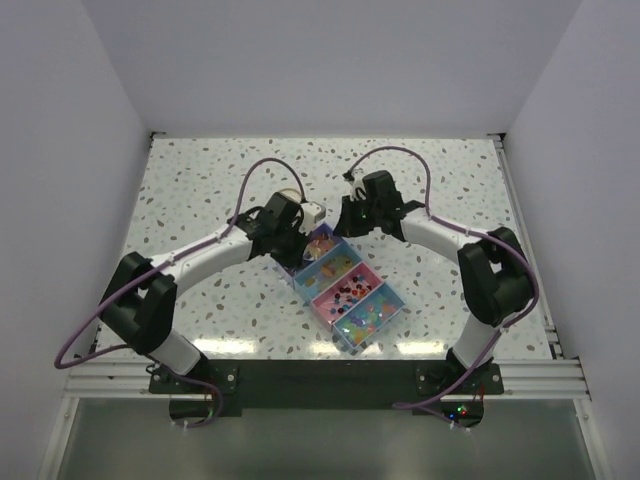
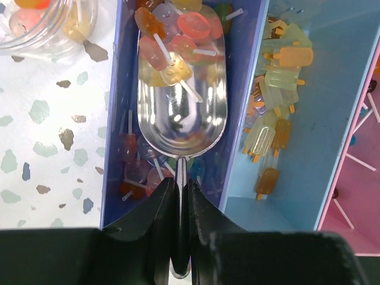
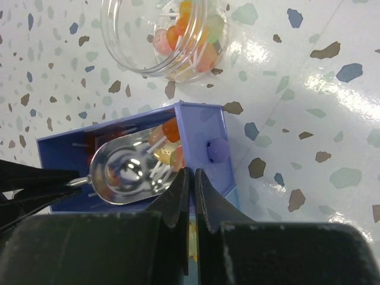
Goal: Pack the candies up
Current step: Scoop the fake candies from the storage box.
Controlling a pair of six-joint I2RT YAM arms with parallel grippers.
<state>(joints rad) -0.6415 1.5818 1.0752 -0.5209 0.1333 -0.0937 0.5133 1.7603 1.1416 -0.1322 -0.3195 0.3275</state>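
The candies (image 2: 172, 41) are small orange, red and yellow sweets on white sticks, lying in the purple end compartment (image 2: 114, 119) of the box (image 1: 398, 303). My left gripper (image 2: 180, 181) is shut on the handle of a metal scoop (image 2: 181, 113). The scoop's bowl lies in that compartment with several candies at its tip. The scoop (image 3: 127, 172) and candies (image 3: 169, 133) also show in the right wrist view. My right gripper (image 3: 191, 172) is shut on the wall of the purple compartment (image 3: 199, 133). In the top view, the left gripper (image 1: 290, 235) and right gripper (image 1: 345, 222) meet at the box's far end.
A clear round jar (image 3: 172, 35) holding a few candies stands just beyond the box; it shows at the top left of the left wrist view (image 2: 41, 24). The light-blue compartment (image 2: 309, 119) holds popsicle-shaped sweets; a pink compartment (image 2: 359, 190) lies beside it.
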